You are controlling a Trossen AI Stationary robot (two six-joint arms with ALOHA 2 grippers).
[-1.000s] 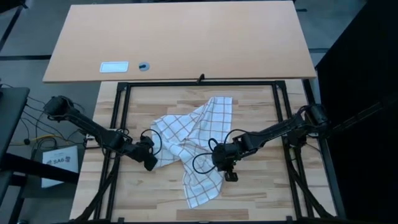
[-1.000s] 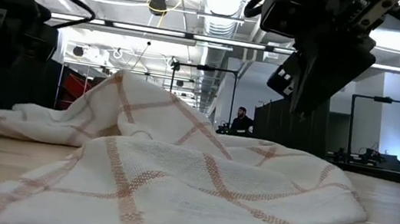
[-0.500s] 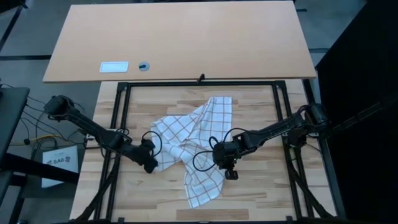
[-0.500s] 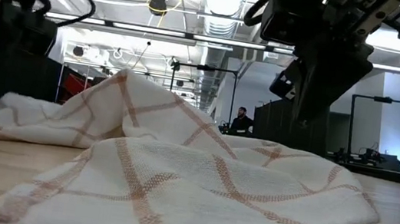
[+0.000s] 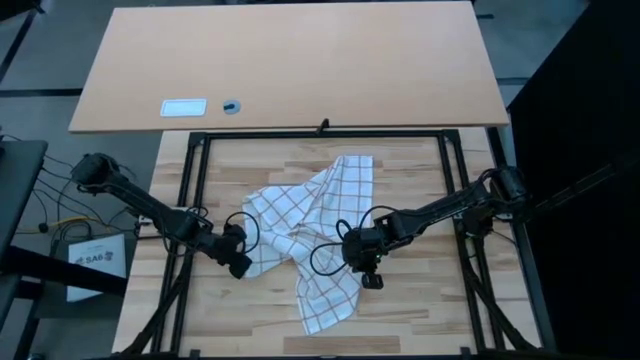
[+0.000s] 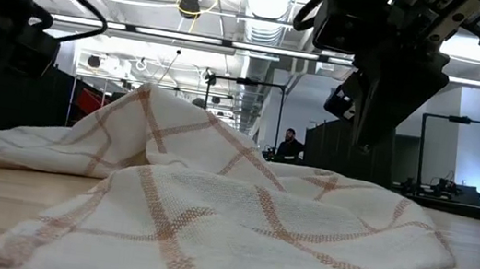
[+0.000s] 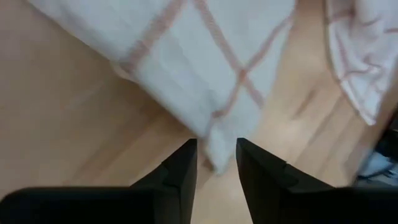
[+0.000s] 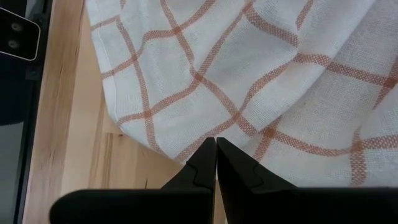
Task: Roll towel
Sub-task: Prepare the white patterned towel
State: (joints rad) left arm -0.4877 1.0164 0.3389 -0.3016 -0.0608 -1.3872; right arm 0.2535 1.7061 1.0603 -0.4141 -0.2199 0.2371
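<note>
**Checked towel lies crumpled mid-surface, both tools at its edges**

High view: the soft white cloth towel with thin brown-orange check lines [image 5: 315, 240] lies rumpled in the middle of the pale wooden surface [image 5: 420, 310], one lobe reaching toward the far side and a long tail running toward the near edge. The left tool [image 5: 240, 262] sits at the towel's left edge; the right tool [image 5: 368, 275] sits at the right edge of the tail.

Low view: the towel [image 6: 212, 205] heaps into a soft peak with loose folds spilling forward. It looks light, limp and easy to drag, so it will likely bunch rather than roll unless it is flattened first; a hemmed edge or corner seems the best place to take hold. The right arm's dark body hangs above the cloth.

Left wrist view: the left tool [image 7: 216, 165] has its fingers a narrow gap apart, partly open, with a corner of the towel [image 7: 205, 68] lying right at the gap. Whether the cloth is pinched I cannot tell.

Right wrist view: the right tool [image 8: 216, 155] has its fingers pressed together, closed and holding nothing, tips just at a folded hem of the towel [image 8: 261, 81].
</note>
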